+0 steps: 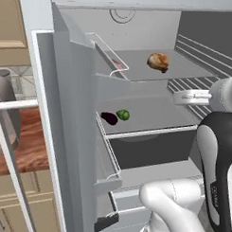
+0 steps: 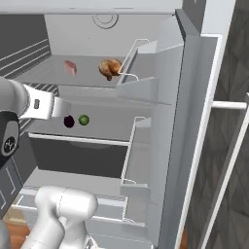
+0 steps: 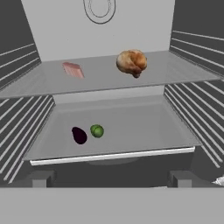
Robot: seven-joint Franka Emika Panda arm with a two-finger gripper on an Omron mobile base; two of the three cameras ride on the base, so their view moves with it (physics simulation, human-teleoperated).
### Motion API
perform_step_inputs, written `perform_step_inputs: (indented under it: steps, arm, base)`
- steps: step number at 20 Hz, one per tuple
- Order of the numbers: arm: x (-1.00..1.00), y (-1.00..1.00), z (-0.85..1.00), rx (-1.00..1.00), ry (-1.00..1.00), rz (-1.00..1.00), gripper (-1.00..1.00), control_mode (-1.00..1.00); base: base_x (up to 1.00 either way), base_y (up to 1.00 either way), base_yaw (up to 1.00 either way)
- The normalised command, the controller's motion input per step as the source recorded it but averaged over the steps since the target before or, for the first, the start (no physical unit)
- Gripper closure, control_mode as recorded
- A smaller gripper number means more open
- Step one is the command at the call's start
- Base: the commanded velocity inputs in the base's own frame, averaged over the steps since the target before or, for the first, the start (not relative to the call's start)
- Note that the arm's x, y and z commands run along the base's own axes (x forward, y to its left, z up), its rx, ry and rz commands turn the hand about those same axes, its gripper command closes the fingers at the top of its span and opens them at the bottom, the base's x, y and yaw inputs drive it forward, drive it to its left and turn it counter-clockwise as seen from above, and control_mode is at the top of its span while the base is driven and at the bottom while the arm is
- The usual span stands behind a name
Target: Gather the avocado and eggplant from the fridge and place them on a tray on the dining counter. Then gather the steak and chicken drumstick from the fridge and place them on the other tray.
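No text, label, brand or number can be read anywhere in these pictures. The robot arm (image 1: 216, 159) carries a small dark marking on its black forearm cover in the left base view, but it is too blurred to make out (it could be lettering or a logo). A similar small round mark sits on the dark joint (image 2: 8, 141) in the right base view, equally unreadable. The back wall of the fridge (image 3: 99, 8) bears a raised circular fitting, which is a shape and no sign. The shelves and door bins carry no stickers or print.
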Motion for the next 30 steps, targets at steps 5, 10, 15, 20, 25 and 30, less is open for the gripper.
perform_step_inputs:
  steps: [5,10,15,20,25,30]
  arm:
    - [0.0,0.0,0.0,0.0,0.0,0.0,-1.0,1.0]
    - [0.0,0.0,0.0,0.0,0.0,0.0,-1.0,1.0]
    - [0.0,0.0,0.0,0.0,0.0,0.0,-1.0,1.0]
    - [0.05,0.0,-0.02,0.0,0.0,0.0,-1.0,-1.0]
    - [0.7,-0.13,0.29,-0.01,0.04,-0.08,-1.0,-1.0]
    - [0.57,-0.2,0.53,-0.05,0.07,-0.13,-1.0,-1.0]
  base:
    - [0.37,-0.07,-0.04]
    - [0.25,0.0,-0.11]
    - [0.43,0.0,-0.13]
    - [0.06,0.0,-0.01]
    - [0.0,0.0,0.0]
    - [0.0,0.0,0.0]
